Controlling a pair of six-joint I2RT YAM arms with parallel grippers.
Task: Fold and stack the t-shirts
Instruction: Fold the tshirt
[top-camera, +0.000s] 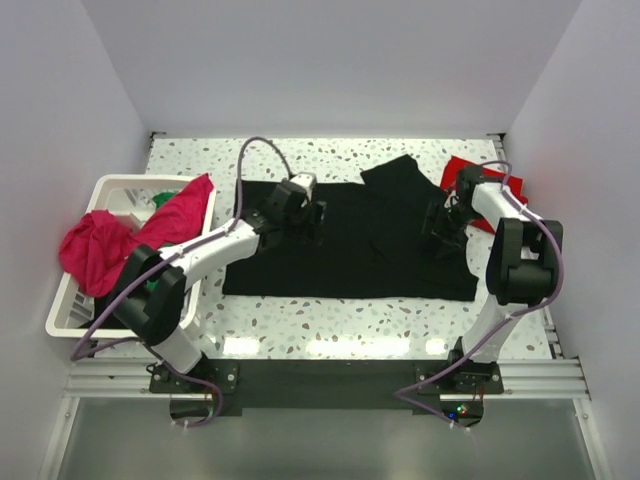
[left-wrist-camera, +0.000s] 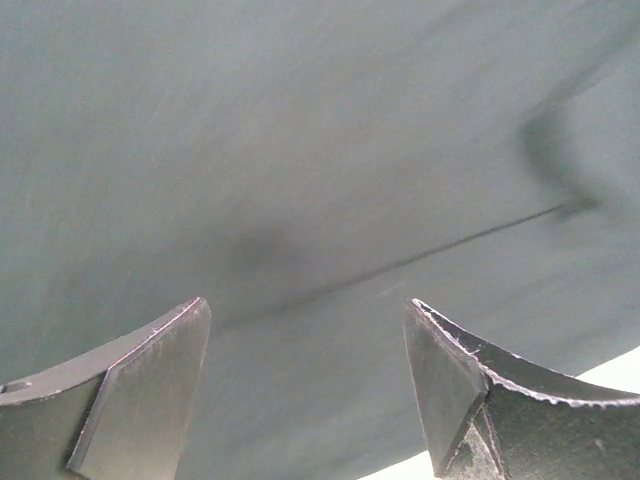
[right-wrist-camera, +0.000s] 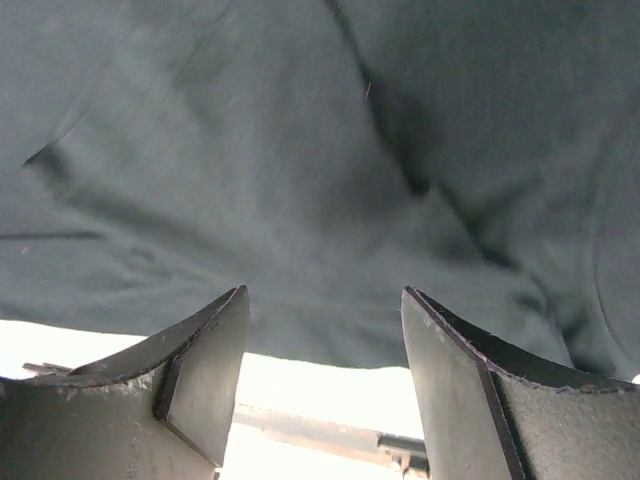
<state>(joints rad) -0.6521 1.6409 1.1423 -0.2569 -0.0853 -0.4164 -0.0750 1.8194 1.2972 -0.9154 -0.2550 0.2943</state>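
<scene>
The black t-shirt (top-camera: 350, 250) lies spread flat across the middle of the speckled table (top-camera: 330, 325). Its near hem runs straight, parallel to the table's near edge, with a strip of bare tabletop between them. Its left edge stops just short of the white laundry basket (top-camera: 110, 185). At the far right corner, part of the shirt sticks out towards the back wall. White walls close the table in at the back and on both sides, so the free room is the near strip and a band of tabletop behind the shirt.

The left gripper (top-camera: 303, 222) hangs over the shirt's far left part. From its wrist, the fingers (left-wrist-camera: 150, 370) stand spread with only dark cloth (left-wrist-camera: 320, 180) beneath and nothing between them. The right gripper (top-camera: 442, 228) is over the shirt's right part. Its fingers (right-wrist-camera: 200, 350) are also spread and hold nothing, with the cloth's edge (right-wrist-camera: 330, 200) and bright table just below them.

I count four shirts. One is the black one on the table. One is a red t-shirt (top-camera: 456, 172), lying at the far right behind the right gripper and touching the black one's corner. One is a magenta-pink t-shirt (top-camera: 110, 240), draped over the basket's rim. One is a green t-shirt (top-camera: 160, 196), down inside the basket. There is one basket and two arms.
</scene>
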